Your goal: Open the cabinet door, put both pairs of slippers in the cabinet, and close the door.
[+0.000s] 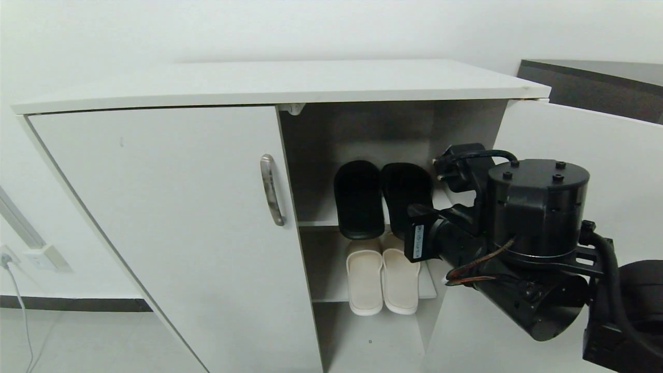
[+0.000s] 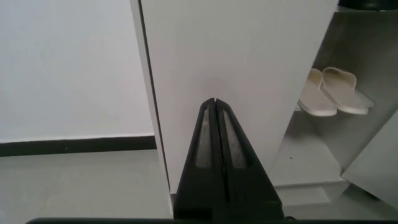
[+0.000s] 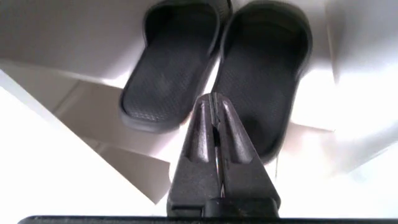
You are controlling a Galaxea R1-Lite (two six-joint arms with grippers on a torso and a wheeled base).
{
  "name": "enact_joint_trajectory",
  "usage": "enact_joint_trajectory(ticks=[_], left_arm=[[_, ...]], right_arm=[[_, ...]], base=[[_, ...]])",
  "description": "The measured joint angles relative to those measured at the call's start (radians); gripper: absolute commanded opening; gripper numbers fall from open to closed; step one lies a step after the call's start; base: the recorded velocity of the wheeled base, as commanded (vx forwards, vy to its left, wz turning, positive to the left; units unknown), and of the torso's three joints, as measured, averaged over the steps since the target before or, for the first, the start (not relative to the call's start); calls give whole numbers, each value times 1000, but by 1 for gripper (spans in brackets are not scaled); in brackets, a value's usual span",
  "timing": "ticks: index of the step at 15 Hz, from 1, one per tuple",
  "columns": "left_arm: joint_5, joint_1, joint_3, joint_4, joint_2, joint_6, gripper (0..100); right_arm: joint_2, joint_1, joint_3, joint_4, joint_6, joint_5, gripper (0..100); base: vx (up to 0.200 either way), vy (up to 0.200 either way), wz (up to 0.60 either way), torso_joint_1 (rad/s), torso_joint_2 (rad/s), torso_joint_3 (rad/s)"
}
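Both pairs are in the cabinet (image 1: pixel 311 83): black slippers (image 1: pixel 382 199) on the upper shelf, white slippers (image 1: pixel 383 280) below. Right gripper (image 3: pixel 213 102) pinched shut, empty, facing the black pair; left gripper (image 2: pixel 214 106) shut too. Only the open door (image 1: pixel 585 166) is left to close.

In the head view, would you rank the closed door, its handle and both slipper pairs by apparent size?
1. Closed door
2. Black slippers and white slippers, roughly alike
3. Handle
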Motion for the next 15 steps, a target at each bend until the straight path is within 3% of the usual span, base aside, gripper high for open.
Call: enact_joint_trajectory(ticks=[15], left_arm=[[0, 0, 0, 0, 0, -1, 0]], right_arm=[[9, -1, 30, 0, -2, 2, 0]], base=[[-200, 0, 0, 0, 1, 4]])
